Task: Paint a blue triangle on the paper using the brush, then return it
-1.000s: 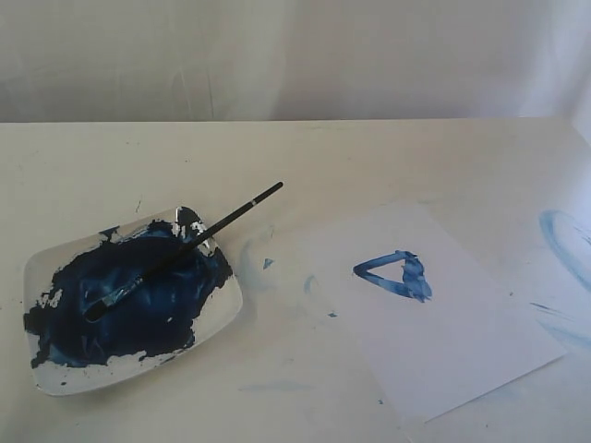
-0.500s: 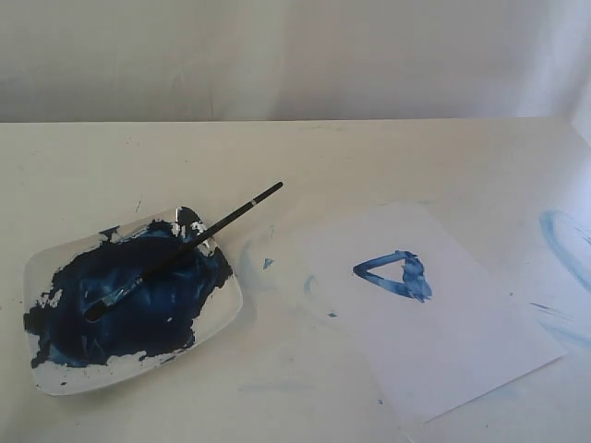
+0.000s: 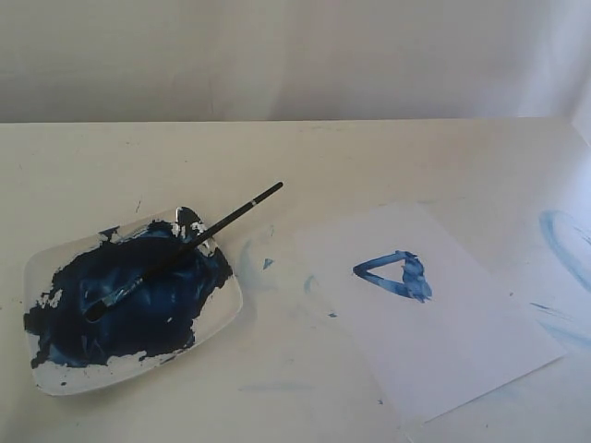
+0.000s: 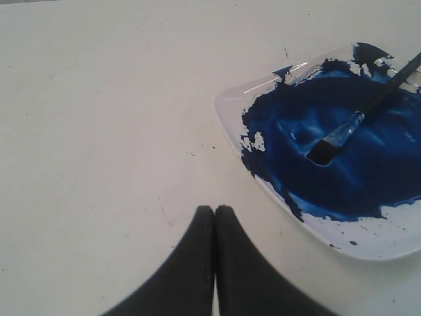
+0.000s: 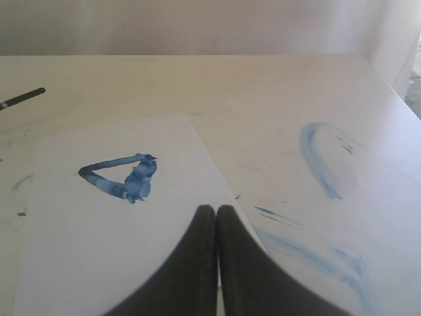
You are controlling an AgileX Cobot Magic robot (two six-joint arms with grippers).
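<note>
The brush (image 3: 185, 249) lies across the white paint dish (image 3: 222, 318), bristles in the dark blue paint and black handle sticking out over the far rim; its bristles (image 4: 325, 150) show in the left wrist view. The white paper (image 3: 462, 341) lies flat to the right, with the blue triangle (image 3: 395, 275) painted on it. Neither gripper shows in the exterior view. My left gripper (image 4: 214, 209) is shut and empty over bare table beside the dish. My right gripper (image 5: 216, 209) is shut and empty above the paper's edge, near the blue triangle (image 5: 122, 176).
Pale blue curved smears (image 3: 563, 242) mark the table right of the paper, and small blue dabs (image 3: 267, 263) lie between dish and paper. The table's far edge meets a pale wall.
</note>
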